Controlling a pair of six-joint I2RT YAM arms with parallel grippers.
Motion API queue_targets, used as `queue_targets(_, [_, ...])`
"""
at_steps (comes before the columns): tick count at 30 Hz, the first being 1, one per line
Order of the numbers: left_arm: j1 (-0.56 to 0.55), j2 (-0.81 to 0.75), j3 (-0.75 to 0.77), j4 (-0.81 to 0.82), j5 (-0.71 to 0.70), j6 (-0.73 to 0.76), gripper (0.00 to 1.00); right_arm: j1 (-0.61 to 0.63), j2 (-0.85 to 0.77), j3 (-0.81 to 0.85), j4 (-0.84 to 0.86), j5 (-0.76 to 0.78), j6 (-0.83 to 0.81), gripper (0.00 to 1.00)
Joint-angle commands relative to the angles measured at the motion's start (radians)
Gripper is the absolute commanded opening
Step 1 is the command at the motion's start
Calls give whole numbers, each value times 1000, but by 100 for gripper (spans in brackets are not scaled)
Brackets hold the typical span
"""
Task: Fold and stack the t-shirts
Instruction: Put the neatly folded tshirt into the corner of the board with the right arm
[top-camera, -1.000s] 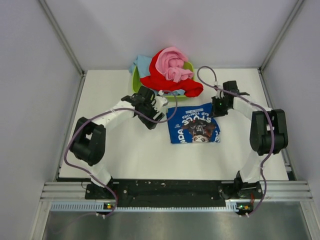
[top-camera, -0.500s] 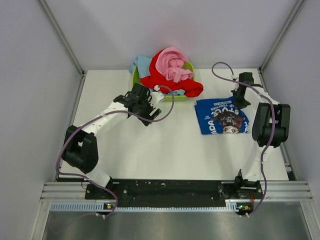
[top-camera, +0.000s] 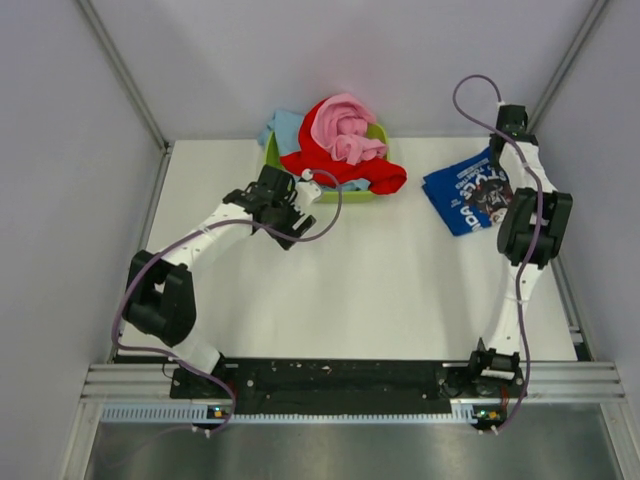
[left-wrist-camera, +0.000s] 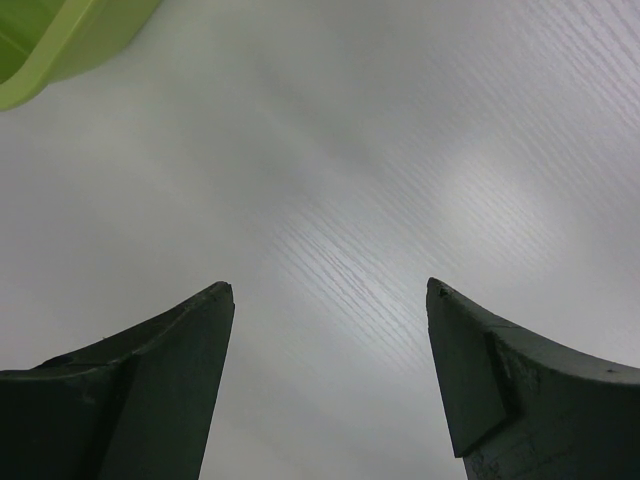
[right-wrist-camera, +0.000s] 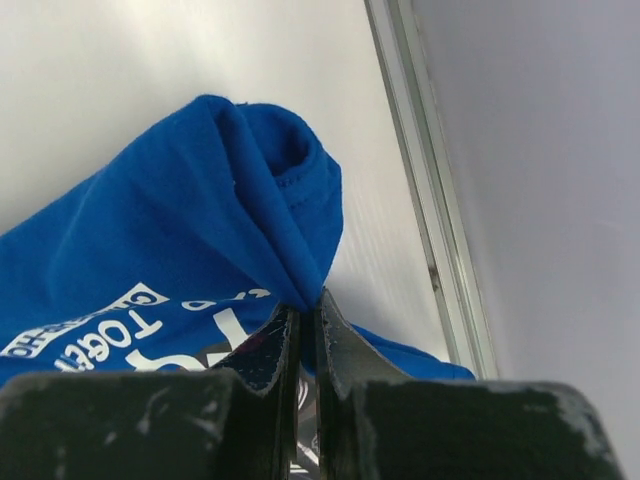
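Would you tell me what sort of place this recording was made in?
Likely a robotics lab cell: a white table walled by plain grey panels in aluminium framing, with a metal mounting rail along its near edge.

The blue shirt (top-camera: 468, 195), royal blue w/ white lettering & a dark cartoon print, lay as a compact packet at the far-right corner of the table (top-camera: 380, 290), print side up & turned diagonally. One bunched fold of its plain cloth was lifted & pinched betw. the closed fingers of the right gripper (right-wrist-camera: 305, 310). The other 3 sat unfolded in a heap in the green tub (top-camera: 271, 160) at far centre: red shirt (top-camera: 345, 170) draped across the front, spilling over the rim to the rt, pink shirt (top-camera: 340, 128) crumpled on top, light-blue shirt (top-camera: 283, 125) poking out at back left.
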Motion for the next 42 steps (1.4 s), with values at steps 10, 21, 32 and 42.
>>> queue_targets(10, [31, -9, -5, 17, -92, 18, 82, -116, 156, 169, 32, 87, 352, 0])
queue_targets(21, [31, 13, 3, 6, -72, 14, 82, -105, 108, 186, 69, 9, 232, 63])
queue_targets(32, [31, -7, -3, 6, -67, 14, 82, -59, -441, -496, 273, -136, 454, 65])
queue_targets(42, [31, -10, -12, 15, -10, 12, 82, -131, -532, -922, 516, -186, 721, 0])
